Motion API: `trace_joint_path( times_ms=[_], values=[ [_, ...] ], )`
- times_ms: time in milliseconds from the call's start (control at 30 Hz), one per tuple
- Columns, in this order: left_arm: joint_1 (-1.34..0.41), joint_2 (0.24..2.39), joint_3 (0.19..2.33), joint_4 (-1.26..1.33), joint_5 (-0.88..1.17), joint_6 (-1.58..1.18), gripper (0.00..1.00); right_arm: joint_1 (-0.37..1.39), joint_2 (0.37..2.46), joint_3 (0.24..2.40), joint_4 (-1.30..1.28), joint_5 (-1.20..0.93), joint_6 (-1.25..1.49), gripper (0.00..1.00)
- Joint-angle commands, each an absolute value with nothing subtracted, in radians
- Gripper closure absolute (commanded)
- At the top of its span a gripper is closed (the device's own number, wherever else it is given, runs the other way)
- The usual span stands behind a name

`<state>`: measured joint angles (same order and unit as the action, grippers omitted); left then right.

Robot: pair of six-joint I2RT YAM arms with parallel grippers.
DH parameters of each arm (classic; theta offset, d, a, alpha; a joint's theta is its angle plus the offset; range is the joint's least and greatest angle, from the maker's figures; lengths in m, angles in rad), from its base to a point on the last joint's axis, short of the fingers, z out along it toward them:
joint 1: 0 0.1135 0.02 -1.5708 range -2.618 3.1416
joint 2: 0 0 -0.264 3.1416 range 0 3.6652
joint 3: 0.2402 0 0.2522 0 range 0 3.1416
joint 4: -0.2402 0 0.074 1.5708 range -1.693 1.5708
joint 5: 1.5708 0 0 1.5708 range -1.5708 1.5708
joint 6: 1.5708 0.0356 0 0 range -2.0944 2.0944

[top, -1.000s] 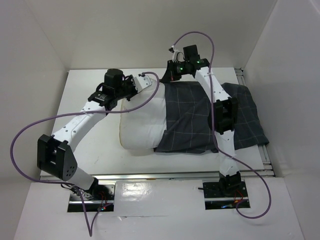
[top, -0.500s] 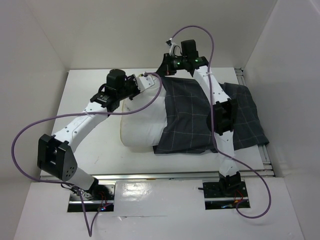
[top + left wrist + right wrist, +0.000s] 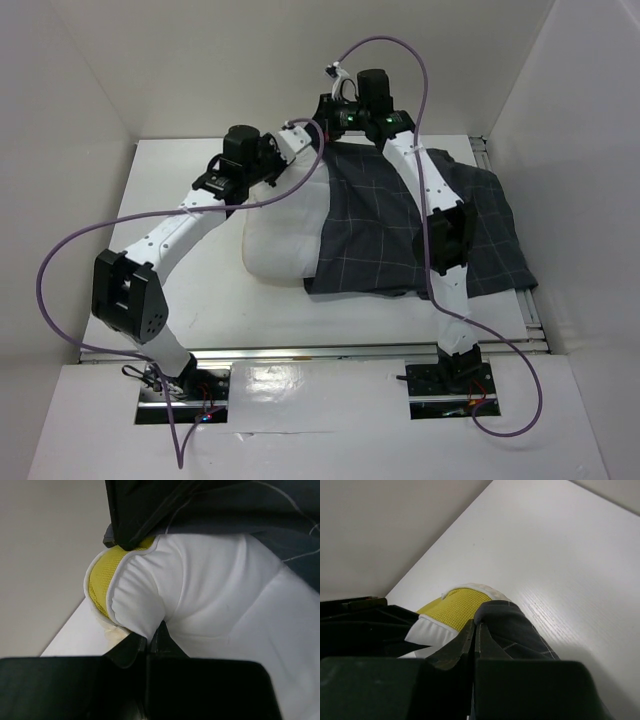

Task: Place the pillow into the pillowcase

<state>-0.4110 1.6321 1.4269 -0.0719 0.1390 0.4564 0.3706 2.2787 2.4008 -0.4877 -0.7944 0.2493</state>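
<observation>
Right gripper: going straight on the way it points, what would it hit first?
The right gripper pinches the pillowcase; straight on, it'd likely meet the yellow edge of the pillow, though depth is unclear.

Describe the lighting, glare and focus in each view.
Top external: even, bright light; glare on the glossy ledge by the arm bases; the pillow nearly blends into the table. Left wrist: the left gripper is a dark, blurred mass; pillow folds softly shaded. Right wrist: the right gripper dark and blurred, yellow trim mesh crisp.

Lab test cell: bare white table, plain white enclosure walls, bolted arm bases.
</observation>
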Motion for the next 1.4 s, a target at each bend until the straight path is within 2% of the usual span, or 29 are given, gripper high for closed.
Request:
trace_joint_path(
  times_ms=[0,433,733,833,1000,1167,1367],
  values=[
    [-0.430,1.667,1.514,0.014,0.183,0.267,1.00,0.440,2.154,2.422,-0.322,-0.864,0.284,1.00],
    [-0.430,1.749,1.657,-0.043,0.270,-0.011,1.00,0.491,2.183,2.454,-0.213,-0.834,0.325,1.00],
    [-0.408,1.824,1.678,-0.063,0.322,-0.178,1.00,0.532,2.183,2.445,-0.161,-0.834,0.353,1.00],
    [-0.345,1.877,1.712,-0.074,0.334,-0.250,1.00,0.541,2.183,2.445,-0.143,-0.834,0.353,1.00],
    [-0.210,1.957,1.736,-0.064,0.469,-0.501,1.00,0.560,2.183,2.445,-0.143,-0.834,0.353,1.00],
    [-0.160,1.976,1.648,0.089,0.590,-0.730,1.00,0.569,2.183,2.436,-0.133,-0.834,0.344,1.00],
    [-0.160,1.997,1.585,0.247,0.710,-0.880,1.00,0.589,2.223,2.447,-0.124,-0.854,0.344,1.00]
  ],
)
